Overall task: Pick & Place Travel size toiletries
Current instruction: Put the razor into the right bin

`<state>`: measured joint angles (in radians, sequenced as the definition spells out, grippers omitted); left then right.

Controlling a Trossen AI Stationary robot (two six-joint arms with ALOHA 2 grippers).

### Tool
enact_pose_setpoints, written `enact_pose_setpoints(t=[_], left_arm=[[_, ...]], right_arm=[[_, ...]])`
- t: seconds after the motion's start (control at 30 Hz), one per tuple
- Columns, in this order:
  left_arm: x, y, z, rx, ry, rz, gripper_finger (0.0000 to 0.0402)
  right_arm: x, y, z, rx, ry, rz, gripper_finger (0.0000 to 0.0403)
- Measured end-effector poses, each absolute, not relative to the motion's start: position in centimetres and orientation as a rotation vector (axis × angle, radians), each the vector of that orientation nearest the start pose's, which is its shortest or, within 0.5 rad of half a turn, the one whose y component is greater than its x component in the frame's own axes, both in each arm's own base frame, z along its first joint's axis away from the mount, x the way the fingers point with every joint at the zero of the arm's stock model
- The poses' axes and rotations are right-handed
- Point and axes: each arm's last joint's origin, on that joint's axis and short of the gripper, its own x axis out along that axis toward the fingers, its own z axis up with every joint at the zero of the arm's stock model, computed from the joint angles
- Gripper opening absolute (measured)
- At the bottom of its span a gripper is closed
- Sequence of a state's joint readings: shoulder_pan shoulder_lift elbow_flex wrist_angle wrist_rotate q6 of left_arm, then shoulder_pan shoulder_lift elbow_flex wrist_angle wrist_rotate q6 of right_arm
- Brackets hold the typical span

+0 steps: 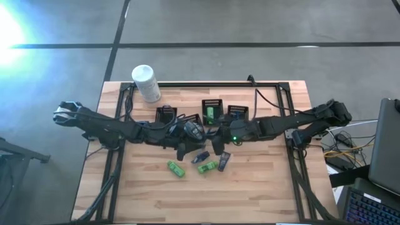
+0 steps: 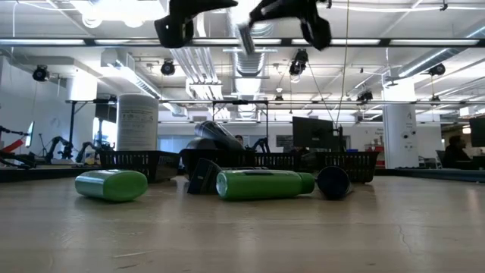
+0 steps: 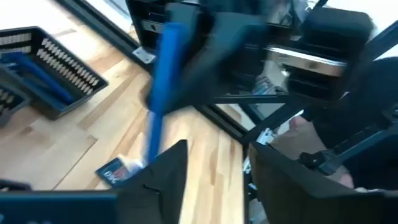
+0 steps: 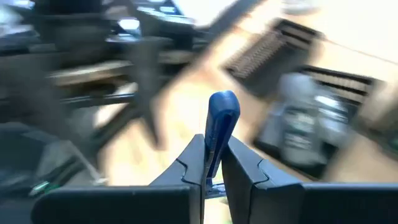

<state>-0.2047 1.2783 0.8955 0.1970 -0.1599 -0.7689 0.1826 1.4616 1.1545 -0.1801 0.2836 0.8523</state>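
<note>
Blue razor (image 4: 221,127) pinched in right gripper (image 4: 211,163); left gripper (image 3: 214,168) parted, empty; green bottles (image 1: 175,168) remain on table (image 1: 262,187).

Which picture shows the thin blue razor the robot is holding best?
The right wrist view: the thin blue razor stands large, pinched between the right gripper's shut fingers. The left wrist view shows it as a blurred blue bar. In the high view the arms hide it, and the low view shows no blue.
</note>
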Motion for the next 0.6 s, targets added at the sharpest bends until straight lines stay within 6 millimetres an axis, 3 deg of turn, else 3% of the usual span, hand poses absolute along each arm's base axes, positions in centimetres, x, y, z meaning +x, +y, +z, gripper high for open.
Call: enact_pose_setpoints(t=[0.13,0.27,0.43,0.6], left_arm=[[28.2,-5.3,29.9,-0.716,0.227,0.068,0.0227],[27.4,-5.3,29.5,-0.713,0.309,0.102,0.0271],[25.4,-5.3,28.0,-0.681,0.525,0.205,0.0293],[23.3,-5.4,27.8,-0.631,0.643,0.256,0.0290]], right_arm=[[30.9,4.1,29.2,0.770,0.510,-0.501,0.0024],[28.6,1.8,28.5,0.783,0.662,-0.698,0.0024],[26.4,-3.3,27.9,0.820,0.807,-0.849,0.0026],[25.1,-9.4,25.9,0.934,0.873,-0.915,0.0027]])
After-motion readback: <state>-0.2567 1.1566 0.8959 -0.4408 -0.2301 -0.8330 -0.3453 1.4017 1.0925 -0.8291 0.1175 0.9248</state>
